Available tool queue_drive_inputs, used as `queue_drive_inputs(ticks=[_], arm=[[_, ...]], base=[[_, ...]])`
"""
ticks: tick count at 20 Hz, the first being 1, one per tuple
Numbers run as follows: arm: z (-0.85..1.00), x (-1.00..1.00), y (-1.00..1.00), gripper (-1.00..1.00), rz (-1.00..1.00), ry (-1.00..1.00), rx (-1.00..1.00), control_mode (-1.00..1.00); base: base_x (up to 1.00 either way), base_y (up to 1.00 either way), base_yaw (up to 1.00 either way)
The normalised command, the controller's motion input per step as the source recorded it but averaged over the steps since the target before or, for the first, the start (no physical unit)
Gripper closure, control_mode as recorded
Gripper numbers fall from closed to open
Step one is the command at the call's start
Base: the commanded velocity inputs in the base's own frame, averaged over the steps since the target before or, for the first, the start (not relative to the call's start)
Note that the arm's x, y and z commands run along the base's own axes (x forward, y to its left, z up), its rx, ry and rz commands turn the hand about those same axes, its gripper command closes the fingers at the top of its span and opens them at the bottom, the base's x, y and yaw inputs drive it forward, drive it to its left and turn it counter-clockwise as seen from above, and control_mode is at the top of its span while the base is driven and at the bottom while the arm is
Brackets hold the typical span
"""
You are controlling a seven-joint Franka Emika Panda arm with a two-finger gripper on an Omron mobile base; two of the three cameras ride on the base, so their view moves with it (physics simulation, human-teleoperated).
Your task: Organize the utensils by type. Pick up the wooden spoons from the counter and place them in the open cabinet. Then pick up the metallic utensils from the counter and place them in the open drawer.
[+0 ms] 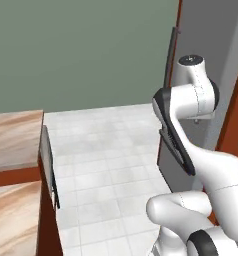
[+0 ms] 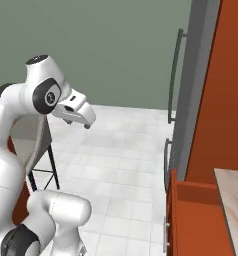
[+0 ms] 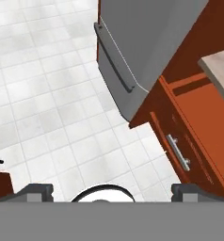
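Observation:
My gripper (image 3: 112,190) hangs high over the white tiled floor, open, with nothing between its fingertips (image 3: 37,190). In the right base view the gripper (image 2: 86,122) points down and to the right from the raised arm. The reddish-brown drawer (image 3: 198,141) with a silver bar handle (image 3: 179,153) stands pulled out below a pale counter corner (image 3: 221,69); the drawer (image 2: 193,212) is also at the lower right of the right base view. The wooden spoons and the metallic utensils are out of view. I cannot tell which cabinet is open.
A tall grey appliance (image 2: 188,100) with long dark handles stands beside a tall reddish-brown panel (image 2: 218,90). Marbled tan tops (image 1: 13,140) with a reddish-brown side lie at the left of the left base view. White tiled floor (image 1: 106,150) spreads between them.

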Motion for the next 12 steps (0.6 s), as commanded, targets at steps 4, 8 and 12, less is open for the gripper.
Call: queue_drive_inputs(ticks=[4,8,12], arm=[[0.00,0.00,0.00,-1.00,0.00,0.00,0.00,1.00],[0.00,0.00,0.00,-1.00,0.00,0.00,0.00,1.00],[0.00,0.00,0.00,-1.00,0.00,0.00,0.00,1.00]], base=[[1.00,0.06,0.04],[1.00,0.15,0.10],[1.00,0.17,0.13]])
